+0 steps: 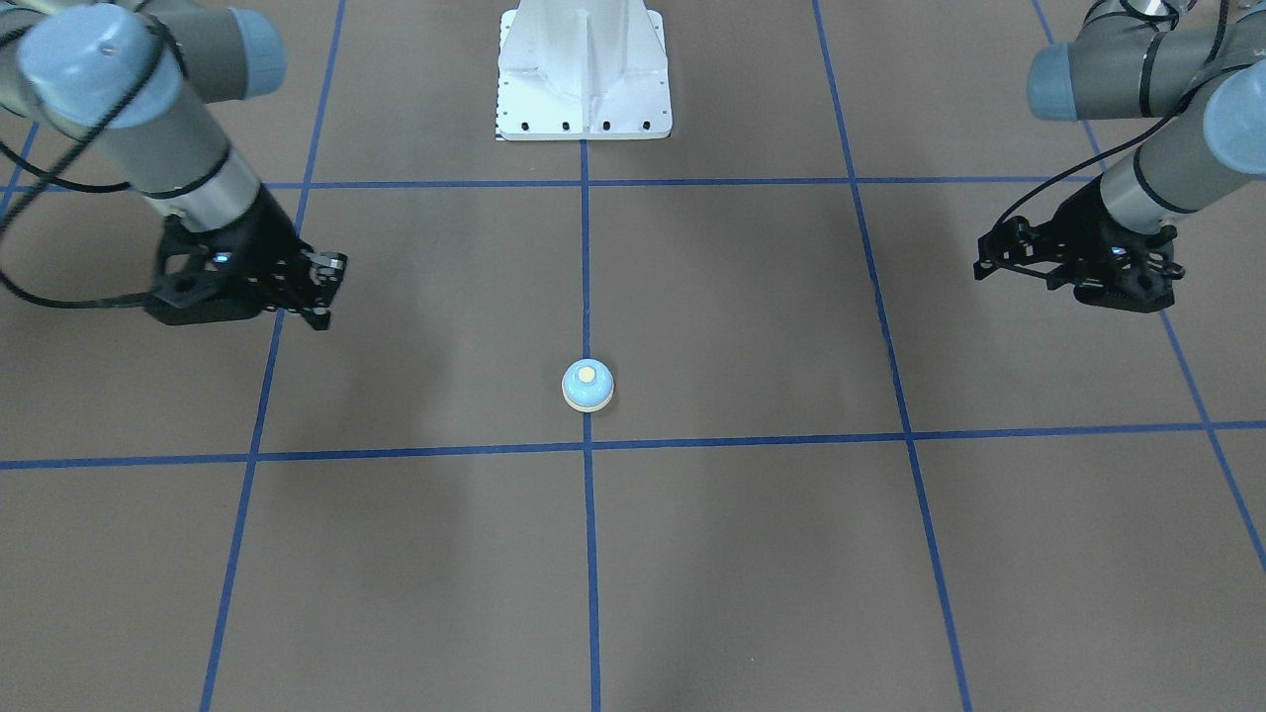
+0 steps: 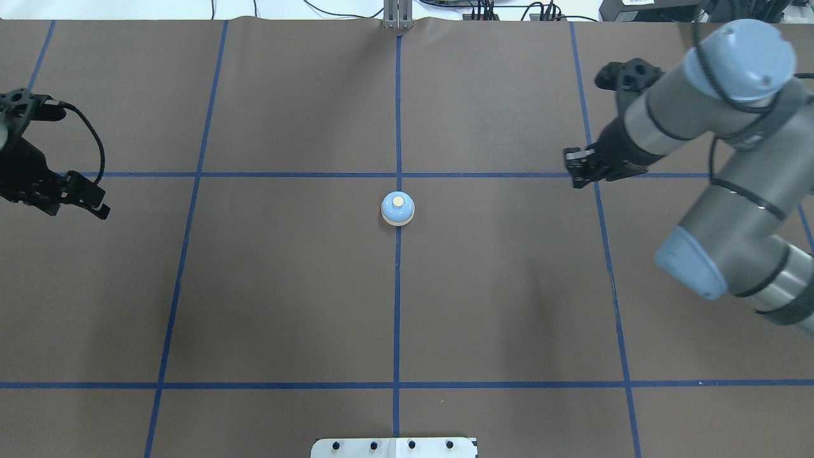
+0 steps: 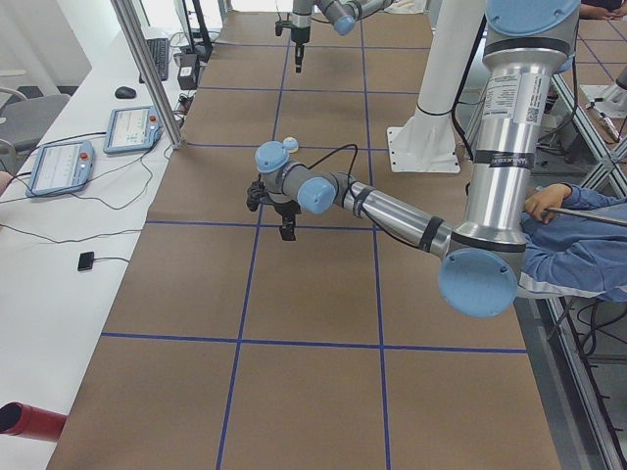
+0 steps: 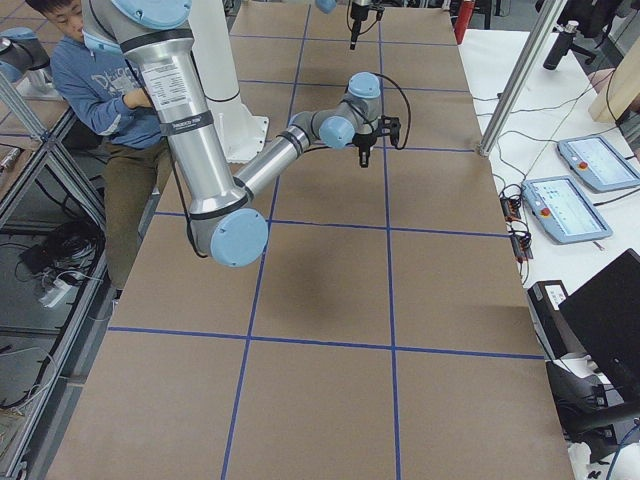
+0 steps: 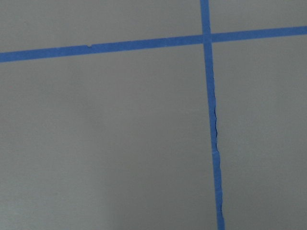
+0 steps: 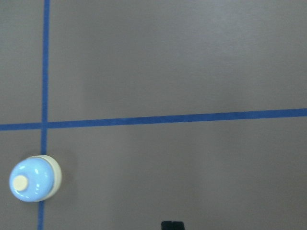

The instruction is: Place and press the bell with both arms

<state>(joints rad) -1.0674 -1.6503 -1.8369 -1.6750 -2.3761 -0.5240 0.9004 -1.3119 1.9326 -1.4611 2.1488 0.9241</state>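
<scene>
Approach looks pending: bell [image 2: 397, 208] sits on tabletop [image 2: 286, 286], left claw [image 2: 92, 203] and right claw [image 2: 577, 168] far off, spread indiscernible; one must reach in.

Overhead, front opposed; both share bell [image 1: 587, 385].

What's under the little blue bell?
The small light-blue dome bell sits on the brown table cover, right over a blue tape line. The stretch of tape beneath it is hidden.
</scene>
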